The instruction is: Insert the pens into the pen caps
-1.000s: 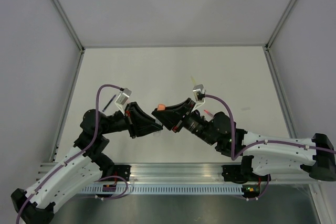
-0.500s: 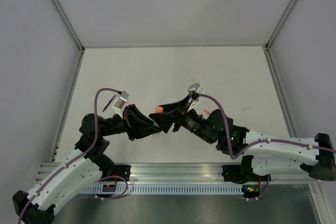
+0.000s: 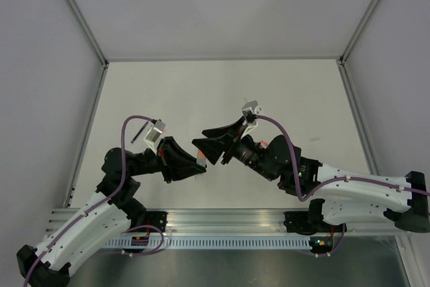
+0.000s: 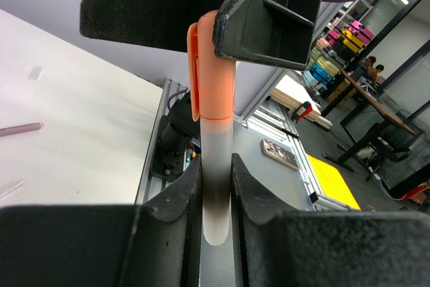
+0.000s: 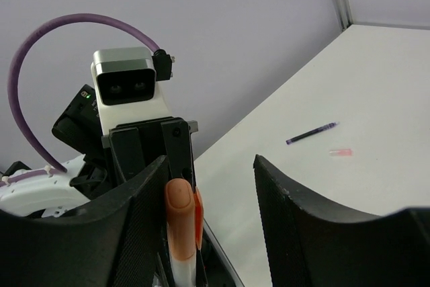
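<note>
Our left gripper is clamped on the whitish-grey pen, low on its barrel, in mid-air over the 6 o'clock edge of the table. The orange cap sits on the pen's tip, at 12 o'clock from those jaws, and looks fully seated. Our right gripper stands apart around the cap, which lies close to one finger; we cannot tell if they touch. We judge the right should back straight off along the pen's axis, without sideways drag, while the left grips firmly. In the right wrist view, a dark pen lies on the table at 2 o'clock from the cap.
</note>
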Tool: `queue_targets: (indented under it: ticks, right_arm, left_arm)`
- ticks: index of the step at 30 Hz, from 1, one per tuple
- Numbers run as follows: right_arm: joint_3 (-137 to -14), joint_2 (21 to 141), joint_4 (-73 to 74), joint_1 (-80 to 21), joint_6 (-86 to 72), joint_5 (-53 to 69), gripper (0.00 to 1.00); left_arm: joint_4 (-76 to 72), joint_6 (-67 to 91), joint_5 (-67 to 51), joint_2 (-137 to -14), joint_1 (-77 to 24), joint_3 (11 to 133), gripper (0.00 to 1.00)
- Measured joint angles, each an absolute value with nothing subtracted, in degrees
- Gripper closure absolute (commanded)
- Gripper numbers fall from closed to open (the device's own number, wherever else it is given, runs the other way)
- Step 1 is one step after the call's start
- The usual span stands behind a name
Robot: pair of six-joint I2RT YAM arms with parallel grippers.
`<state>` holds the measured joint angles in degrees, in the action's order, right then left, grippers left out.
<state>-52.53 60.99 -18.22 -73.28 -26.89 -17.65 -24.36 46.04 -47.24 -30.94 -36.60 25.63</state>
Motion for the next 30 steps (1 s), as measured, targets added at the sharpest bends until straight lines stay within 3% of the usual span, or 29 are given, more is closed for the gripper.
queue_targets:
  ticks: [1,4,5,8,10,30]
  right_arm:
    - [-52.5,61.1,-18.4,-73.3,-26.9,-17.3,0.44]
    - [-52.5,61.6,-18.8,-73.3,-26.9,-16.0,0.62]
    - [-52.5,61.7,-19.1,-73.3,-27.0,-15.3,0.74]
    - [-51.2,61.8,-21.3,-73.3,-27.9,-13.5,0.92]
    - [-49.6,61.7,-23.8,-73.0,-28.5,-12.8,0.99]
    - [-39.2,64.4,-45.3,-71.0,-37.1,-9.8,1.0]
  left_arm:
    - [-24.4,46.0,-47.2,-31.0,-36.6,25.6,0.98]
    - [-24.6,46.0,-47.2,-31.4,-36.6,25.5,0.98]
    - [-24.6,46.0,-47.2,-31.6,-36.5,25.4,0.98]
    - [-24.6,46.1,-47.4,-31.8,-36.5,25.1,0.98]
    - [-24.4,46.1,-47.6,-31.8,-36.5,25.0,0.98]
    - [-15.3,46.9,-48.1,-34.2,-37.3,29.3,0.98]
